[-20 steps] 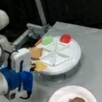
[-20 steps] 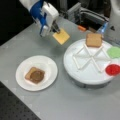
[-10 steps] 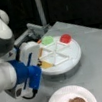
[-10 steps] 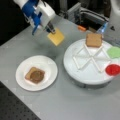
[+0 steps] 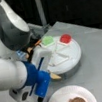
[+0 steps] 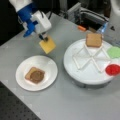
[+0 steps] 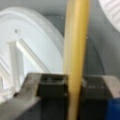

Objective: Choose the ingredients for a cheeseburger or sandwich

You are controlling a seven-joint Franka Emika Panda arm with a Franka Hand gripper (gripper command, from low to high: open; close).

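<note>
Wrist view: my gripper [image 7: 74, 87] closed edge-on upon thin yellow cheese square [image 7: 75, 50], judged light, stiff, slippery; hanging between white paper plate [image 6: 51, 71] and white divided tray [image 6: 70, 62].

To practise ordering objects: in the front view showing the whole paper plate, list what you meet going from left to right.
Paper plate bearing bread and patty → cheese square, held by the gripper → divided tray → bread square → red disc.
</note>
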